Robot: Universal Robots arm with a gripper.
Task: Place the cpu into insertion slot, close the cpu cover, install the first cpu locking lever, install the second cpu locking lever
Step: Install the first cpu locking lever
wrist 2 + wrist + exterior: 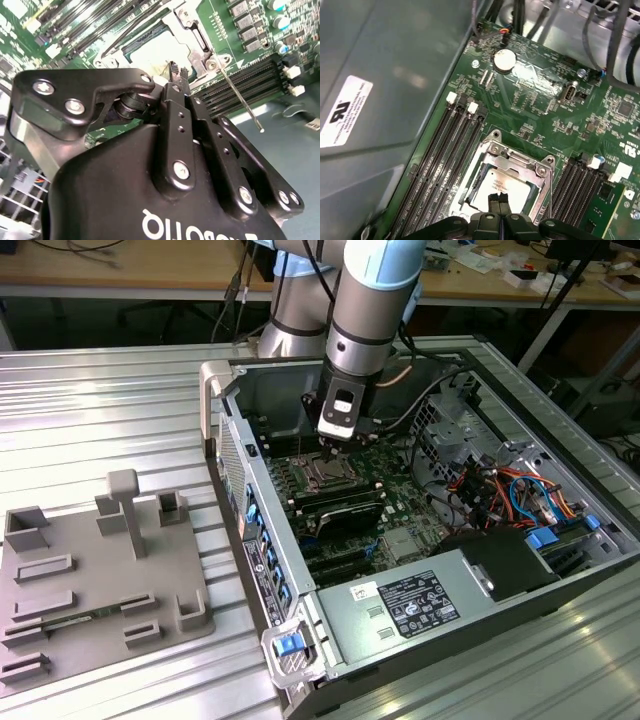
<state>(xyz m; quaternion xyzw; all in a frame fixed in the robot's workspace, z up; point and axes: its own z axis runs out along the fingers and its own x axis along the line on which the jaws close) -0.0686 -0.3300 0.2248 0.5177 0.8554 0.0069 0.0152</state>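
Observation:
The cpu lies flat in the insertion slot on the green motherboard, its silver-grey top showing. The cpu cover, a silver frame, lies down around the chip. In both wrist views my gripper hovers just above the chip's near edge, its two black fingertips pressed together and nothing between them. A thin metal locking lever sticks up free beside the slot's corner. In the exterior view my gripper hangs inside the open computer case, straight over the slot.
Long black memory slots flank the socket on both sides. The case wall rises close on the exterior view's left, the power supply sits in front, and cable bundles lie to the right. A grey fixture plate lies outside the case.

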